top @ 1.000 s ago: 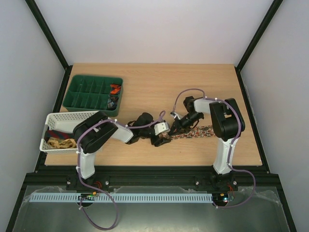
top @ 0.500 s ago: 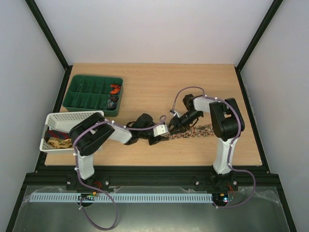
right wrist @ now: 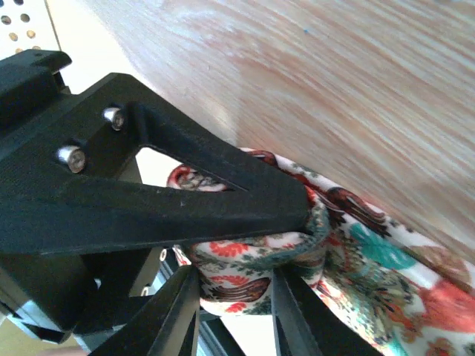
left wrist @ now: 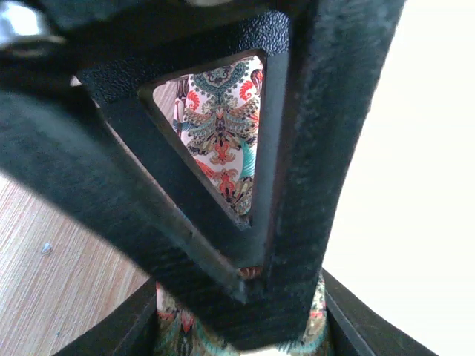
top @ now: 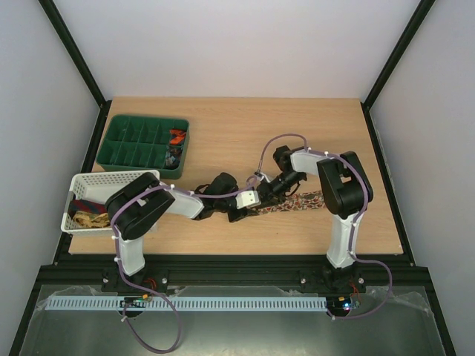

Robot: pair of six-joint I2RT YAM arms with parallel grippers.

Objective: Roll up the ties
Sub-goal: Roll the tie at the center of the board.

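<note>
A floral-patterned tie (top: 298, 202) lies as a strip across the table, its left end wound into a small coil. Both grippers meet at that coil. My left gripper (top: 249, 211) reaches in from the left, and in its wrist view the tie's (left wrist: 220, 126) coil fills the gap between its fingers (left wrist: 355, 326). My right gripper (top: 266, 194) comes in from the upper right. Its fingers (right wrist: 172, 311) press both sides of the tie's (right wrist: 245, 274) coil. The left gripper's finger (right wrist: 185, 208) crosses just above.
A green compartment tray (top: 122, 144) at the back left holds an orange-red coil (top: 177, 136) and a dark coil (top: 173, 154). A white basket (top: 104, 178) at the left edge holds a gold-patterned tie (top: 93, 219) and a maroon one (top: 85, 194).
The right arm has swung left, bringing its gripper against the left gripper at the tie's coiled end. The left gripper's jaws have narrowed onto the coil.
</note>
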